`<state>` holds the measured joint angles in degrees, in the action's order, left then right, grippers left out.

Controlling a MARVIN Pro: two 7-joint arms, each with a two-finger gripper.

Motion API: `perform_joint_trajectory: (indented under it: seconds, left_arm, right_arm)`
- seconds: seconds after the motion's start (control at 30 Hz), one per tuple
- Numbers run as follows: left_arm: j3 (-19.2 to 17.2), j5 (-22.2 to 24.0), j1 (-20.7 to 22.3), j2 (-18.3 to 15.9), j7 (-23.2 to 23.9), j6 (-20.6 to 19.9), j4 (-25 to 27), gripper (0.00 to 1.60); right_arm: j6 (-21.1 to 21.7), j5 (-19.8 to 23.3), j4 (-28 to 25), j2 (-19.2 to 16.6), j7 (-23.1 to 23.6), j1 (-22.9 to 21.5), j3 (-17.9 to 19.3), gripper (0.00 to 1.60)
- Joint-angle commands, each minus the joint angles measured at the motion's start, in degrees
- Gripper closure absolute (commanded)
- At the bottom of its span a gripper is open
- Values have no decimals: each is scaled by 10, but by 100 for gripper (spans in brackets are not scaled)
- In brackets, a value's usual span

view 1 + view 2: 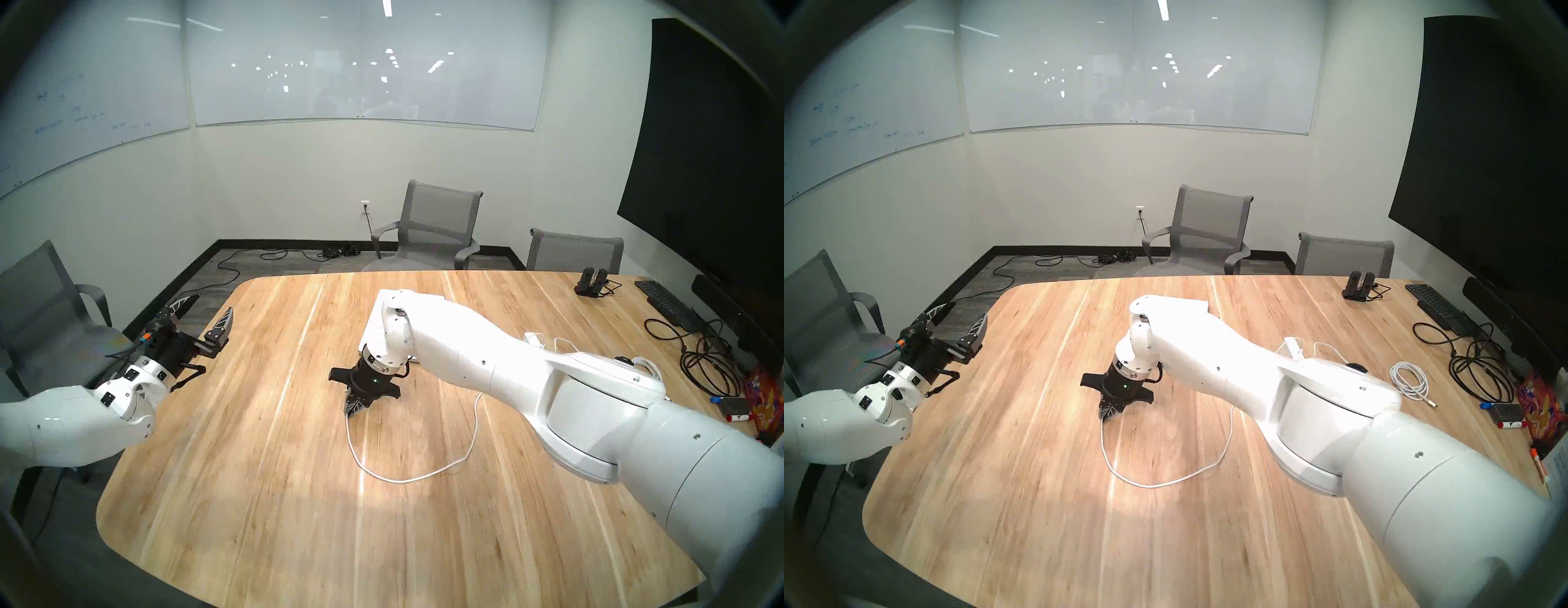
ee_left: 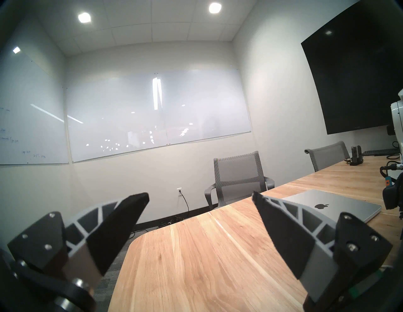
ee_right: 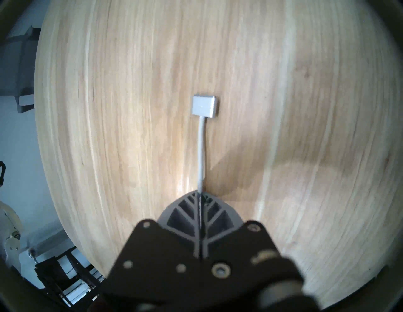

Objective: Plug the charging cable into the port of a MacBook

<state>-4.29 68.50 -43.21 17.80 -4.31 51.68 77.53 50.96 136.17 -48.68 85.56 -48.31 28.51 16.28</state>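
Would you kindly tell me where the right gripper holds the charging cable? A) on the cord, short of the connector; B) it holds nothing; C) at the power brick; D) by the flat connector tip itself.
A: the right gripper is shut on the charging cable, its connector sticking out beyond the fingertips.

Light wooden table with rounded corners [image 1: 263, 488]. Directly on it: thin white charging cable [image 1: 424, 476] looped mid-table; closed silver laptop with black apple logo [image 2: 340, 203]; black keyboard [image 1: 668, 303], tangled black cords [image 1: 704, 361], small black dock [image 1: 590, 281], bundled white cord [image 1: 1409, 378] at right.
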Motion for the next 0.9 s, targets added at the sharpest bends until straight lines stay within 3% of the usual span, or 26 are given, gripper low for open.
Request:
perform_joint_trajectory:
  seconds: [0.0,0.2,0.87]
  left_arm:
    - [-8,-1,9,-1,-1,4,1,0]
    - [-8,-1,9,-1,-1,4,1,0]
    - [-8,-1,9,-1,-1,4,1,0]
  right_arm:
    - [-63,-45,-67,-37,30,10,7,160]
    - [-85,-67,-66,-40,51,16,13,160]
    - [-73,-98,1,-8,102,15,12,160]
